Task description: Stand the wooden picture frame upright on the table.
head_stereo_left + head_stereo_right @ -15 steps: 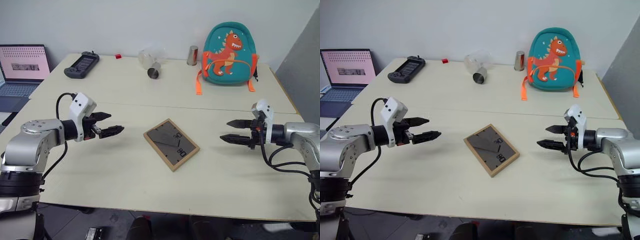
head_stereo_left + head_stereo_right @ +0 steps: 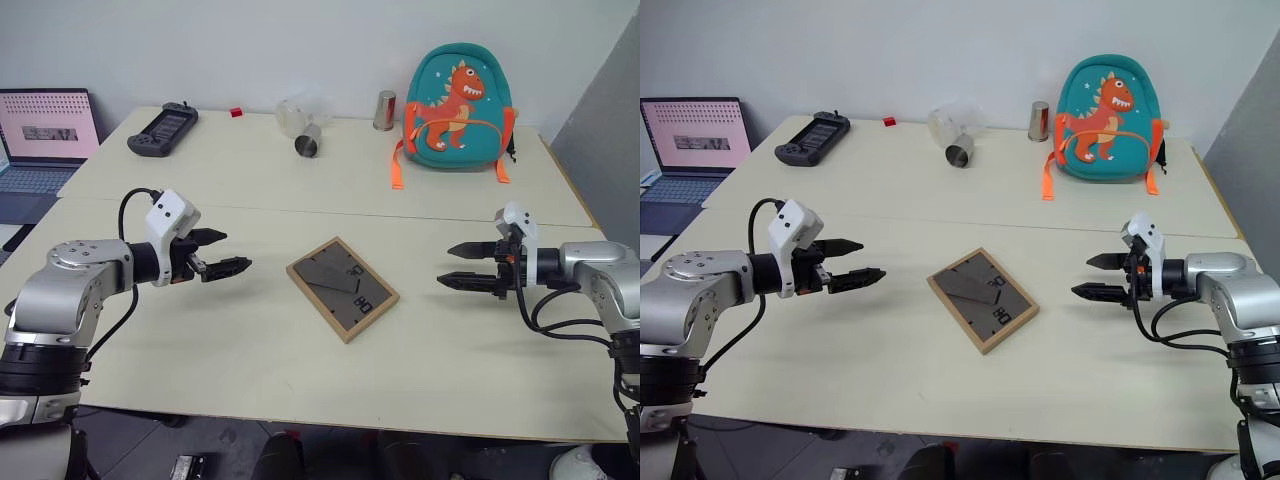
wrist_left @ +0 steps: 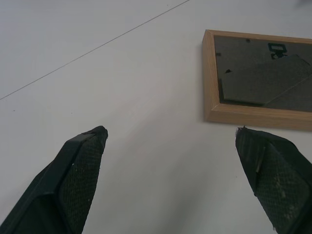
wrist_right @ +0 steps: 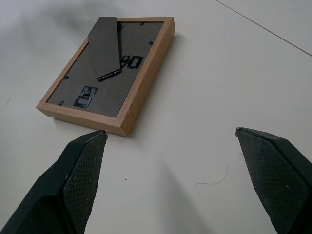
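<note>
In the head views we see the frame (image 2: 342,288) lying flat, back panel up, in the middle of the near worktop (image 2: 250,350), turned a little diagonal. Our left gripper (image 2: 228,252) hangs at its left side and our right gripper (image 2: 462,266) at its right side, both well apart from it, jaws apart and holding nothing. A backpack (image 2: 455,103), a controller (image 2: 162,129) and a laptop (image 2: 45,135) stand far behind and do not disturb.

In the left wrist view, one corner of the frame shows between our open jaws, with the wood edge towards us.

In the right wrist view, we see the fold-out stand (image 4: 106,51) partly raised off the dark panel.

We judge the frame light and stiff, but thin and low on the smooth worktop, so it may slide when pushed. The front probably has glass, so it is fragile. We think the best hold is on the two long wood edges, then to open the stand further.
</note>
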